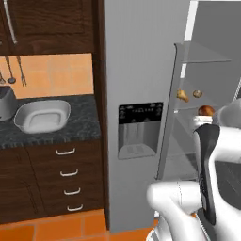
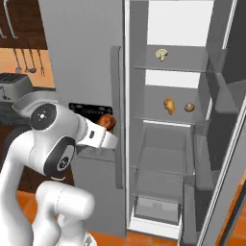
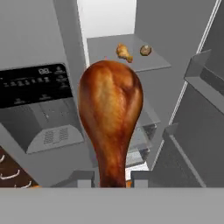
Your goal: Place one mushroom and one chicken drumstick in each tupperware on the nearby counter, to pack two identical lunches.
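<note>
My gripper is shut on the thin end of a reddish-brown chicken drumstick, whose fat end points away from the hand. In the base views the held drumstick hangs in front of the open fridge. A second, golden drumstick lies on a middle fridge shelf beside a small tan mushroom. Another mushroom sits on the shelf above. A rounded-corner tupperware stands on the black counter to the left.
The fridge's grey left door with its dispenser panel stands between the counter and the open compartment. The open right door juts out on the right. A silver toaster stands left of the tupperware. Drawers lie below the counter.
</note>
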You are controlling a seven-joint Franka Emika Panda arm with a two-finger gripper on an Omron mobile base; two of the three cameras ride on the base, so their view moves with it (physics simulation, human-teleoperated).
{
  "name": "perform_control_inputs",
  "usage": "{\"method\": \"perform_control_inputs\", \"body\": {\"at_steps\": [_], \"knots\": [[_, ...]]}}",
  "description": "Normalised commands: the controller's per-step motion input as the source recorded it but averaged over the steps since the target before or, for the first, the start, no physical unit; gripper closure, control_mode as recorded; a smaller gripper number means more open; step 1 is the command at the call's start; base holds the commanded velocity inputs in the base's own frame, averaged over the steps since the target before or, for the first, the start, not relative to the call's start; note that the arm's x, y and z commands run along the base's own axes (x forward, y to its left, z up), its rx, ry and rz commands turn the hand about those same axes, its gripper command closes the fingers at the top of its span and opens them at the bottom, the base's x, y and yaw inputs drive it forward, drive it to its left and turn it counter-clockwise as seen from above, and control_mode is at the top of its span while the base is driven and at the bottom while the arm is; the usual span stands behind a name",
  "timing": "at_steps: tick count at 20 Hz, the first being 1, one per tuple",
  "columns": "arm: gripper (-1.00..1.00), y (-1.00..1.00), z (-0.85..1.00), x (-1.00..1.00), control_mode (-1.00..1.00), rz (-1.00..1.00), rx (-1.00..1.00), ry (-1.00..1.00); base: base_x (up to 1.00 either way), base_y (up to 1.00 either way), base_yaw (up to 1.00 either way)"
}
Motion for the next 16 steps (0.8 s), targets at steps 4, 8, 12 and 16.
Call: {"method": "perform_control_inputs", "body": {"at_steps": [4,8,12,16], "knots": [[1.00,0.00,0.00,0.00,1.00,0.00,0.00,0.00,-0.04,1.00,0.33],[1.00,0.00,0.00,0.00,1.00,0.00,0.00,0.00,0.00,1.00,0.28],[1.00,0.00,0.00,0.00,1.00,0.00,0.00,0.00,0.07,1.00,0.13],[1.00,0.00,0.00,0.00,1.00,0.00,0.00,0.00,0.13,1.00,0.11]]}}
